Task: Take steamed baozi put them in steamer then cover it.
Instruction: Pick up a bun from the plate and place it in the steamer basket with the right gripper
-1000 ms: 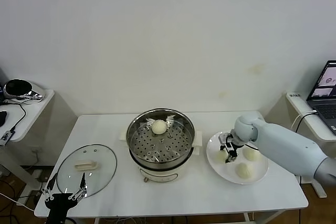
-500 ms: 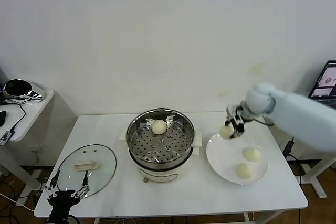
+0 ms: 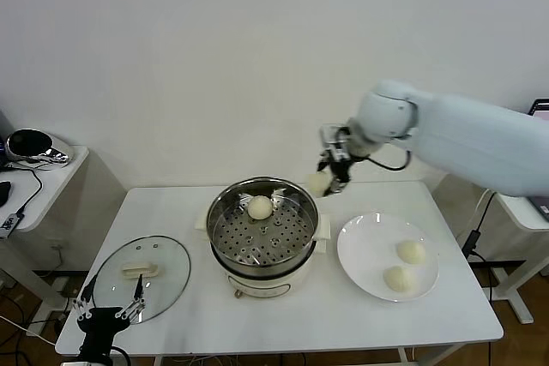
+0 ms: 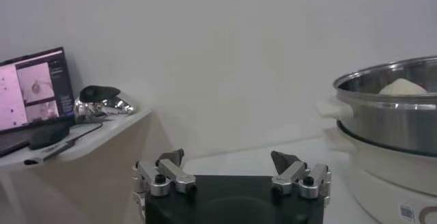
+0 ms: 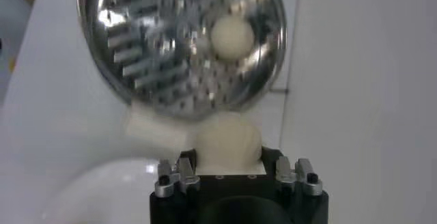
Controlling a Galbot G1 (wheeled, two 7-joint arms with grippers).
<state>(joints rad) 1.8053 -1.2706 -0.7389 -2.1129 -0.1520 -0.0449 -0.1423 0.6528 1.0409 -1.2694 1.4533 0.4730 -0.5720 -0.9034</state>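
Observation:
My right gripper (image 3: 329,174) is shut on a cream baozi (image 3: 318,183) and holds it in the air just past the far right rim of the steamer (image 3: 262,227). In the right wrist view the held baozi (image 5: 228,142) sits between the jaws with the steamer tray (image 5: 171,48) beyond. One baozi (image 3: 260,207) lies on the perforated tray at the back; it also shows in the right wrist view (image 5: 231,37). Two baozi (image 3: 412,251) (image 3: 397,278) lie on the white plate (image 3: 364,250). My left gripper (image 3: 107,311) is open, parked at the table's front left.
The glass lid (image 3: 141,276) with a cream handle lies flat on the table left of the steamer, just beyond my left gripper. A side table (image 3: 39,179) with a shiny device stands to the left. A laptop (image 3: 540,109) is at the far right.
My right gripper has lifted a baozi off the plate and carried it left and up to the steamer's far right rim. The plate now holds two baozi.

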